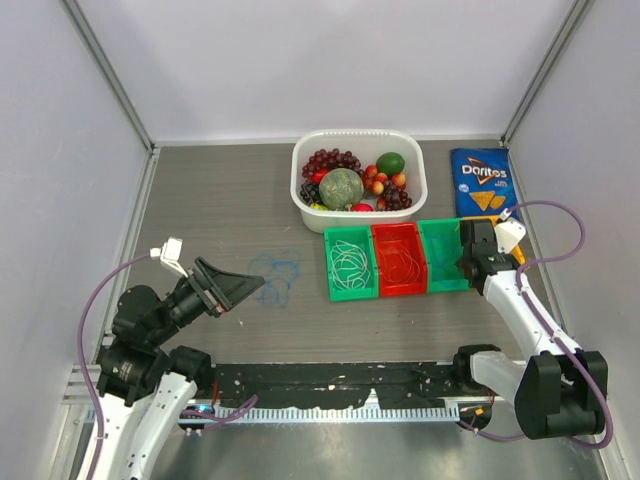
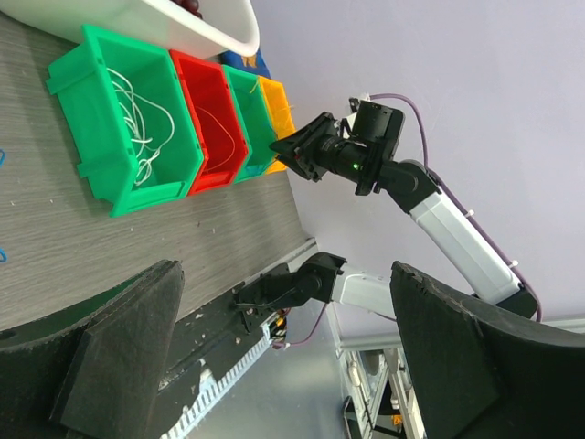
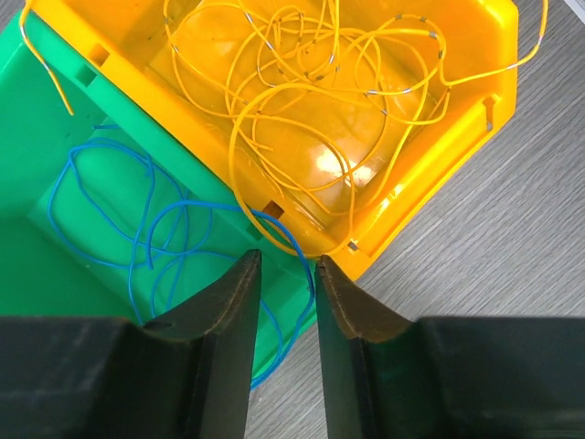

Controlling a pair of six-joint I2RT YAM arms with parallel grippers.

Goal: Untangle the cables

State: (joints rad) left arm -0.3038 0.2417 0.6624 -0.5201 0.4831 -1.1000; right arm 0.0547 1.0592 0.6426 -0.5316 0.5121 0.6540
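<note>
Both stand open: left gripper [image 2: 285, 270] wide over the table [image 2: 55, 261], right gripper [image 3: 288, 274] narrowly, at the green bin [image 3: 55, 119] edge.

1. White cable [image 1: 350, 264] in a green bin [image 1: 353, 291].
2. Orange cable [image 1: 400, 263] in a red bin [image 1: 402, 288].
3. Blue cable [image 3: 101, 206] in a second green bin [image 3: 37, 137].
4. Yellow cable [image 3: 302, 91] in a yellow bin [image 3: 439, 155].
5. Table [image 1: 220, 200]: grey, finely streaked.
6. Bag [image 1: 481, 181]: blue with white lettering.

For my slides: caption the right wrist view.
Narrowly parted right tool above thin blue wires in a green plastic bin, beside tangled yellow wires in a yellow plastic bin.
</note>
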